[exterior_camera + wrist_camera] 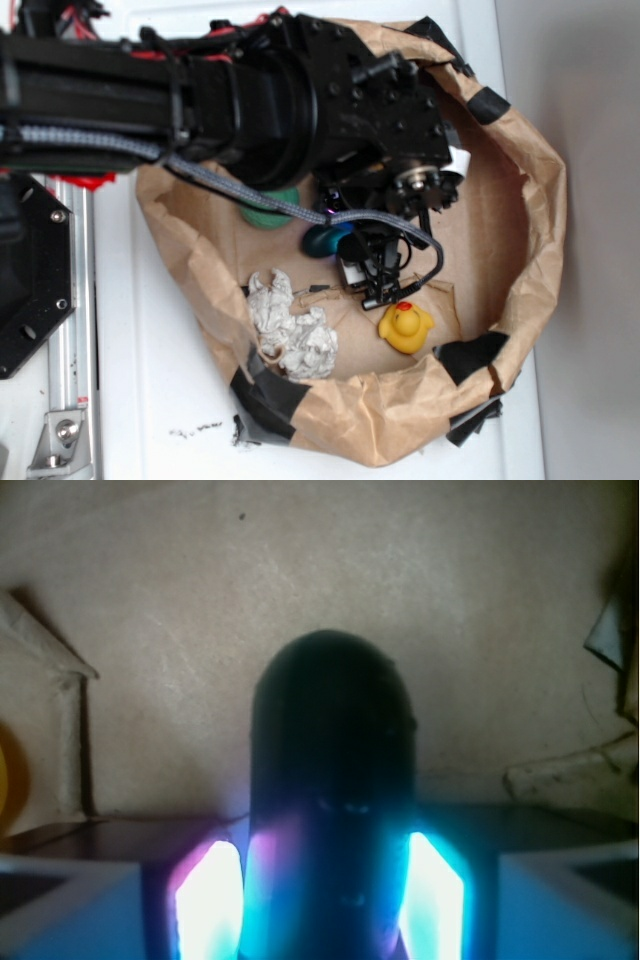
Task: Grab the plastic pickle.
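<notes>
My claw [330, 900] has the plastic pickle [333, 780] between its two pads [210, 905], one glowing pad on each flank, both pressed right against its dark glossy sides as far as I can see in the wrist view. So I read the claw as clamped on it, with the rounded end poking out ahead over brown paper.

From the exterior view the claw [378, 268] sits low inside the paper bag [520, 290], near the middle of its floor, and the pickle's rounded end shows there, dark teal, just left of the claw. I judge the closing done. What I cannot tell is whether it has left the floor; a lift to prove the hold is what remains.

Just beside the claw, toward the bag's lower rim, is a yellow rubber duck [405, 326], apart from the pads. A crumpled white wad [292, 332] lies by the left wall, and a green ball [268, 212] peeks from under the arm.
</notes>
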You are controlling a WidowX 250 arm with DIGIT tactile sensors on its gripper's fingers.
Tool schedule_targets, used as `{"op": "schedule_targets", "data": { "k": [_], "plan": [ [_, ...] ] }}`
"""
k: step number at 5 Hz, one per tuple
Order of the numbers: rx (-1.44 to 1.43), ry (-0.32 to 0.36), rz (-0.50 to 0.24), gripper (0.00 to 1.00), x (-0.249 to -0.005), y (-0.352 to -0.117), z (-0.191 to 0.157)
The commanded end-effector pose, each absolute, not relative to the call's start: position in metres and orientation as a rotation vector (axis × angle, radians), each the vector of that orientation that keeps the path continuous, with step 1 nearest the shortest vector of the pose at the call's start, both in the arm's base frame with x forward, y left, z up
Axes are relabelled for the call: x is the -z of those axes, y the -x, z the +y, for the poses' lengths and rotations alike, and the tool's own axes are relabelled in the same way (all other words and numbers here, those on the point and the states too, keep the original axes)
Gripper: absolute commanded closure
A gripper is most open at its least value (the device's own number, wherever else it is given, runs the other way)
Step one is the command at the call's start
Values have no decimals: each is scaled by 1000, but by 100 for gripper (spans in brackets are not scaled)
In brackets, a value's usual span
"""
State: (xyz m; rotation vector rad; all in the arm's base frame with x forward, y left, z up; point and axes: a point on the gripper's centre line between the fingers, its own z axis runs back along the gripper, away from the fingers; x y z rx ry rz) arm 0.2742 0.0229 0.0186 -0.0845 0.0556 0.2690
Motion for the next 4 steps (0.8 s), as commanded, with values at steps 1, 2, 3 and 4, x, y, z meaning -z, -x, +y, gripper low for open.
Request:
{"op": "schedule_targets", "data": {
  "k": [1,2,3,4],
  "plan": [
    [-195,50,20,100,-36,-275,27],
    [-126,25,-153,100,-86,-272,39],
    [-127,4,-214,100,-136,-273,42],
    [-103,-22,-207,100,-187,-276,37]
  ]
}}
